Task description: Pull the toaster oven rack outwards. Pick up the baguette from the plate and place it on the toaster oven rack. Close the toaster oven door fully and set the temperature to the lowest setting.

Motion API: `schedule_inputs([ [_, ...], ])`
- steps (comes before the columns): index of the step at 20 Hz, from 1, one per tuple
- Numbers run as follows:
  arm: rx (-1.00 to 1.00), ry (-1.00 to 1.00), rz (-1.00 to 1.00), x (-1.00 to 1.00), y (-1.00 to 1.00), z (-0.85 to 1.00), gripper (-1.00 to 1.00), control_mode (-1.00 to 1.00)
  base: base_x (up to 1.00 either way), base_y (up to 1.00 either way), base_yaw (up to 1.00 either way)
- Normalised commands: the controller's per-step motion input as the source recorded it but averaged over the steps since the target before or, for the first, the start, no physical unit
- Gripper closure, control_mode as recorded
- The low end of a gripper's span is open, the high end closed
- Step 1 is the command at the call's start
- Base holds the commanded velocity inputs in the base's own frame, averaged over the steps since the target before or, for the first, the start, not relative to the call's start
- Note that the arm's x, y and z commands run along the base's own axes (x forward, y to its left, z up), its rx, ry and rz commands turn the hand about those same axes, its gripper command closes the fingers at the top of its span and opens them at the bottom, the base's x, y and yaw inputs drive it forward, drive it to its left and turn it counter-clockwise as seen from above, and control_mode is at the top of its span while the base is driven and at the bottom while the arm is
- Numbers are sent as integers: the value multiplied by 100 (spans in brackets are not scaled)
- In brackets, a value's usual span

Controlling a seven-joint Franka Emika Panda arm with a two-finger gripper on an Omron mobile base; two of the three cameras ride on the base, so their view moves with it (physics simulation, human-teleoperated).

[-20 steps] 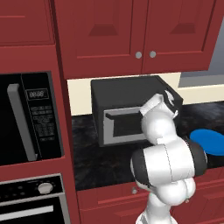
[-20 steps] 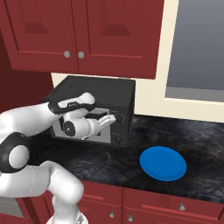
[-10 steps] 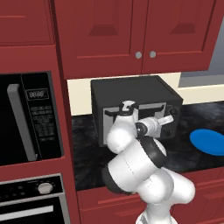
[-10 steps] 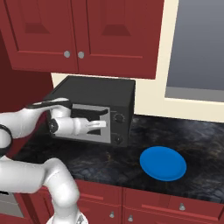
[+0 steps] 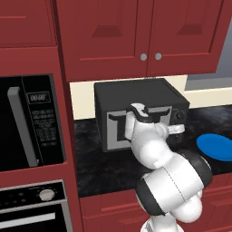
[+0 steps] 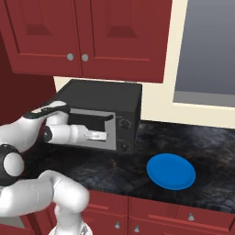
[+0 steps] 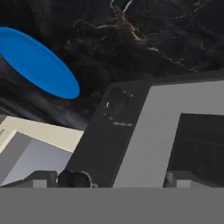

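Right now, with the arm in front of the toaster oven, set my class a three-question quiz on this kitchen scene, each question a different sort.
1. True or false: the baguette lies on the plate.
2. Multiple choice: the plate sits on the counter (A) left of the toaster oven, (B) right of it, (C) on top of it.
3. Fill in: the toaster oven's knobs are on the ___ side of its front.

Key: 1 false, the plate is bare. 2 B. 3 right.
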Motion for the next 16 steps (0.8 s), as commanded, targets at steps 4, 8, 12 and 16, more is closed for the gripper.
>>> schedule_inputs([
  [4, 15, 1, 0, -84, -6, 100, -100, -100, 0, 0, 0],
  [8, 19, 8, 1, -87, -24, 100, -100, -100, 0, 0, 0],
  [12, 5, 4, 0, -30, -22, 100, -100, -100, 0, 0, 0],
  [16, -8, 0, 5, -7, -29, 100, -100, -100, 0, 0, 0],
])
